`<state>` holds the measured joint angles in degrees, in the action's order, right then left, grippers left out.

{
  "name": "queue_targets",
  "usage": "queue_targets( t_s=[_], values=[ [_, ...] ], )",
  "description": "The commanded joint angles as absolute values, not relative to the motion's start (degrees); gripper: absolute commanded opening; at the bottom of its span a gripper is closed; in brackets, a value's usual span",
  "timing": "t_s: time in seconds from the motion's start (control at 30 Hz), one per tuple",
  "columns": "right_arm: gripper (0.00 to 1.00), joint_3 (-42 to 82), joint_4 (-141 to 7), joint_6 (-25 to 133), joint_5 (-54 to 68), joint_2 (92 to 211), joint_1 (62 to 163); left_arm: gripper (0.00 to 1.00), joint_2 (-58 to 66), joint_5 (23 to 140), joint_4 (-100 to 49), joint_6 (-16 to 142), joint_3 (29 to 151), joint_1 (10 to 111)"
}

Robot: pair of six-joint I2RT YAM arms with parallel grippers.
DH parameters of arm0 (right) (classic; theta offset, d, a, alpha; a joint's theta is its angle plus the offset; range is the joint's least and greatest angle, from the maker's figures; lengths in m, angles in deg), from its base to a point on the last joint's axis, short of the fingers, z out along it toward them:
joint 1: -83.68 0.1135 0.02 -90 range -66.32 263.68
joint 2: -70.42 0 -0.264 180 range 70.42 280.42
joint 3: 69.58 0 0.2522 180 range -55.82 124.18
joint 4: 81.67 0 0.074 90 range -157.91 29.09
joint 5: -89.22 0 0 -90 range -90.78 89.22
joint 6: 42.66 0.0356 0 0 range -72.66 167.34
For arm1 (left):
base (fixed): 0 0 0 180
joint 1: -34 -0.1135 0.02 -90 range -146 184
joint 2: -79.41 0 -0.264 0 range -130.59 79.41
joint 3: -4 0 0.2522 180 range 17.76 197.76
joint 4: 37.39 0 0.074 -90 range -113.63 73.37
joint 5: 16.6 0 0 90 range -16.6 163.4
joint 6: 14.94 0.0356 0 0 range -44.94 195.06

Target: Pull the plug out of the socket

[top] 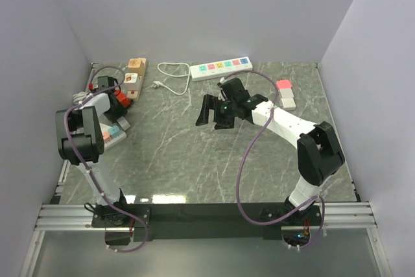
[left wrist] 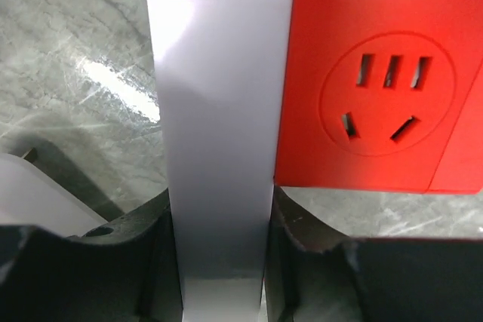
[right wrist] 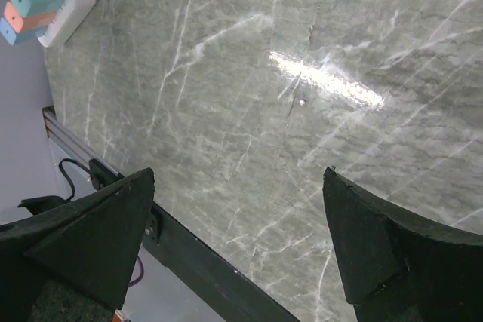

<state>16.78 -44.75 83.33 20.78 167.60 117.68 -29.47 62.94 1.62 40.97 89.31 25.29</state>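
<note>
Two jaws of your left gripper sit tight beside a white bar next to the empty red socket, probably to steady it. They pinch it. Your right gripper hangs spread wide over the table, mid-scene. A loose white plug is in plain view, and its white cord curls on the table.

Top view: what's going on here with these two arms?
The left hand is down among the power strips by the left wall. Its fingers sit on either side of a pale bar next to a red socket; they grip the bar. The right hand hangs wide open over the table, holding nothing. A loose white plug is in clear view.
</note>
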Motion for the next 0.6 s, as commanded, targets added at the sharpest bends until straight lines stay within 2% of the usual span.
queue_targets(
  t_s=[0.0,0.27,0.57],
  values=[
    [0.98,17.57,-43.74,81.71,18.99,164.02,118.05,0.01,-24.14,67.68,-1.57,42.89,88.34,25.29],
    [0.98,17.22,-43.21,81.44,19.08,161.91,118.05,0.01,-7.44,65.93,2.9,39.99,86.05,25.3],
    [0.98,16.43,-42.77,81.53,18.55,158.75,117.87,0.01,4.78,67.68,7.04,41.21,92.2,25.38]
  ],
)
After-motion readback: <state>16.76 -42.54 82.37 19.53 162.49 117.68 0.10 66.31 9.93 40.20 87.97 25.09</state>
